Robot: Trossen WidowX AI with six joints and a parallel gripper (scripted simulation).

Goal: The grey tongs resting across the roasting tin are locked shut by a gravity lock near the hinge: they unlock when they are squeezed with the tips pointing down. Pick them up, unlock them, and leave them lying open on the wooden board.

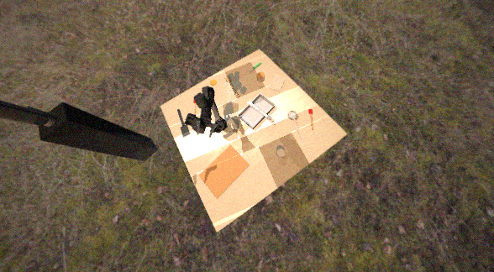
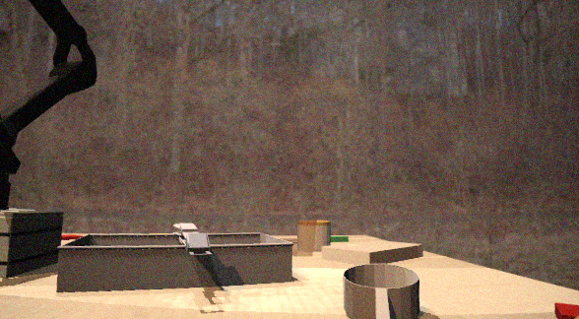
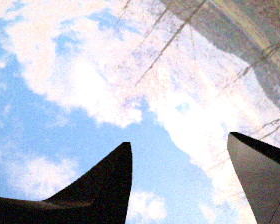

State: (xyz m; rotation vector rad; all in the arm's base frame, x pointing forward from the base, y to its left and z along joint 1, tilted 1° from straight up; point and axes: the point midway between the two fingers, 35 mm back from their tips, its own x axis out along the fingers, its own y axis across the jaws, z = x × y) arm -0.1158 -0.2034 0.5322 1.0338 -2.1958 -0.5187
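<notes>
The grey tongs [image 1: 261, 112] [image 2: 198, 241] lie across the top of the roasting tin [image 1: 251, 117] [image 2: 123, 269], with one end past its rim. Their arms look close together; the lock near the hinge is too small to make out. The wooden board [image 1: 224, 171] lies flat on the table, a flat orange-brown panel at the front left in the top view. My gripper [image 3: 181, 145] is open and empty, with only sky between its fingertips. It points upward, away from the tongs. It is outside the exterior view and hard to pick out in the top view.
A black spatula [image 1: 184, 127] lies left of the arm. A round metal bowl [image 1: 292, 115] [image 2: 381, 291] and a red-headed tool [image 1: 311, 112] are right of the tin. An orange-topped cup [image 1: 260, 75] [image 2: 313, 238] and a pale block [image 1: 276, 85] [image 2: 374, 250] stand behind it.
</notes>
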